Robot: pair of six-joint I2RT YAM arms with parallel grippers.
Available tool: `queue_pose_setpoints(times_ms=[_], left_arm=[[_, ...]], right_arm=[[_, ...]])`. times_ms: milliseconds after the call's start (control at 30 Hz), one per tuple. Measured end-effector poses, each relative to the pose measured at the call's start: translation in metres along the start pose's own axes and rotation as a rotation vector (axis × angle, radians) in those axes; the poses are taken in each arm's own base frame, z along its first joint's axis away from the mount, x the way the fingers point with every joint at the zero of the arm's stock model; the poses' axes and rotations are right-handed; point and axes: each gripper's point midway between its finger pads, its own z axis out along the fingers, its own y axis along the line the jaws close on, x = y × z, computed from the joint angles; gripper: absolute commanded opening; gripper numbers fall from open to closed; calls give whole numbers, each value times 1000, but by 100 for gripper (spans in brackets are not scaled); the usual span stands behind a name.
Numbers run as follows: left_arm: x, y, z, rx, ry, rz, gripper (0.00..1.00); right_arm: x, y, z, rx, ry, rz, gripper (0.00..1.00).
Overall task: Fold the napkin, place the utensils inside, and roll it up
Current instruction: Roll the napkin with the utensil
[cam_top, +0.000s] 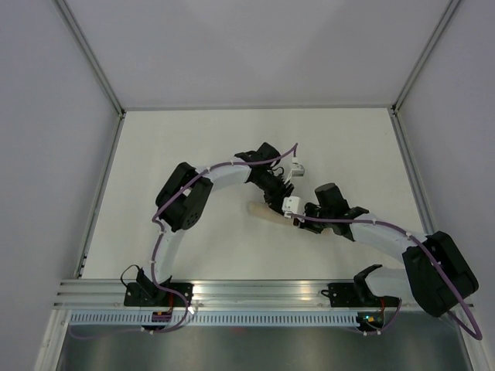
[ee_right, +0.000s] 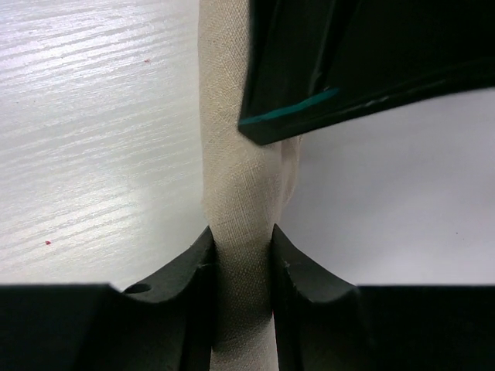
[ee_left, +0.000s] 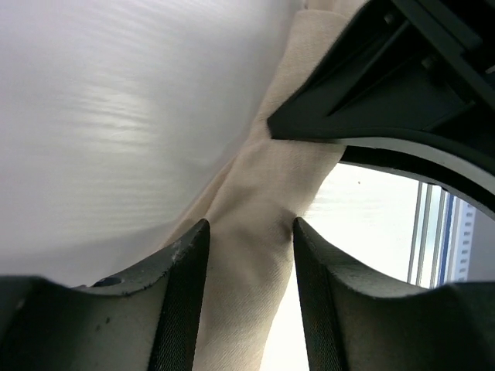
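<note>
The napkin [cam_top: 267, 212], beige cloth rolled into a narrow tube, lies near the middle of the white table [cam_top: 193, 139] between the two hands; whatever the roll encloses is hidden. Right hand [ee_right: 241, 232] – both fingers [ee_right: 189, 270] press into the sides of the roll, gripping it. Left hand [ee_left: 249, 224] – its fingers [ee_left: 182, 278] straddle the cloth and touch it at the tips, but whether they clamp it cannot be told. In the top view both hands meet over the middle of the roll, close together.
</note>
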Motion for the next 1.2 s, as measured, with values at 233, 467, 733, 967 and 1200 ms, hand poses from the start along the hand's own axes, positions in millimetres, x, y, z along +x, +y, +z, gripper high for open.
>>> queue_pose_setpoints(times_ms=[233,467,733,967,1200], left_arm=[[-28,30,-38,-135,-124,-33,51],[-56,41,-101,-377,-295,-56,52],[-64,34,-190,-672,-526,-159,52],[-17,41,-183,-766,-565,-353,52],[24,48,-156,-802,-562,-502,53]], right_arm=[[-2,-5,5,-31,35,34,29],[-4,-20,13,-113,80,147,28],[-5,-39,22,-235,100,363,27],[-12,-47,31,-357,88,584,27],[-24,-49,43,-464,49,782,26]])
